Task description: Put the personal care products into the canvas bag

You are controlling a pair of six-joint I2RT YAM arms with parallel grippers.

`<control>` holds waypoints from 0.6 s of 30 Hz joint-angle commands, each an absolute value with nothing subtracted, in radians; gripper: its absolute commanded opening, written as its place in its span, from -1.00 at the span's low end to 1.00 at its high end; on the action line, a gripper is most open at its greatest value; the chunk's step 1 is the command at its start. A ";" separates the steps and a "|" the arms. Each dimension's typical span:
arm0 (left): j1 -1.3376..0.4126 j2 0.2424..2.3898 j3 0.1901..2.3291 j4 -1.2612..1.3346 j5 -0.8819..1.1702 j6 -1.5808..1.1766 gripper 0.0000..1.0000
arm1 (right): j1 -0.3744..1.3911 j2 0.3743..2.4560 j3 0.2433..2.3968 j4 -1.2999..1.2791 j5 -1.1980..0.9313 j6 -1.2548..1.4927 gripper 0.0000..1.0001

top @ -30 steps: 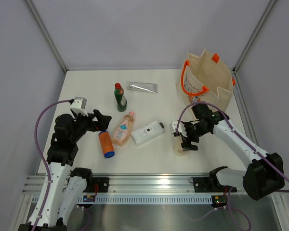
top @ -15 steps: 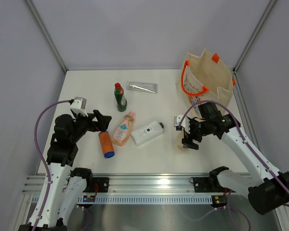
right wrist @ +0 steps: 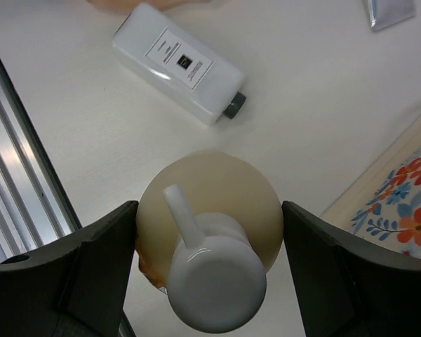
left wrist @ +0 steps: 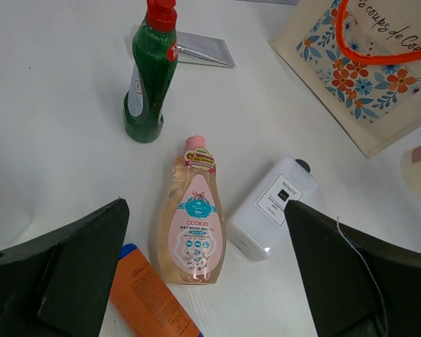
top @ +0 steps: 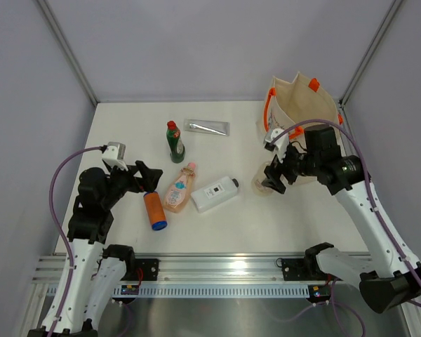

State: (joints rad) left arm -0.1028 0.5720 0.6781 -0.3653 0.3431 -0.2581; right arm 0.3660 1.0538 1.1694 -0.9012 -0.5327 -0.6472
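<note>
The right fingers [right wrist: 98, 267] are pinching the cream-yellow pump bottle [right wrist: 209, 210] from both sides. They hold it just beside the canvas bag [top: 305, 105], on the near side. It looks lifted off the counter [top: 217, 232], but it is not over the top of the bag yet.

The left fingers [left wrist: 63, 274] are spread wide with nothing between them. They hang over the things on the left.

So the job has only just begun. No bottle shows inside the bag. The pump bottle is the first one on its way. Five more things wait on the counter. The green bottle [top: 175, 144] stands up. The silver tube [top: 208, 127] lies flat behind it. The peach-pink bottle [top: 179, 189] and the white flat bottle [top: 215, 194] lie side by side, very close. The orange cylinder [top: 154, 210] lies right by the left fingers.

What is in the way? The bag wall is tall, so I think the bottle has to go up and over it. An orange handle [top: 266, 119] hangs on that side of the bag and might snag the bottle.
</note>
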 commanded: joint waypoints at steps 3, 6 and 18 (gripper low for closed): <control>-0.098 0.561 0.695 -0.314 0.379 -0.245 0.98 | 0.259 1.115 1.455 -0.744 -0.577 -0.454 -1.00; -0.098 0.563 0.695 -0.313 0.379 -0.244 0.97 | 0.195 1.152 1.555 -0.712 -0.575 -0.413 -1.00; -0.098 0.572 0.692 -0.311 0.379 -0.242 0.97 | -0.078 1.483 2.018 -0.620 -0.528 -0.344 -1.00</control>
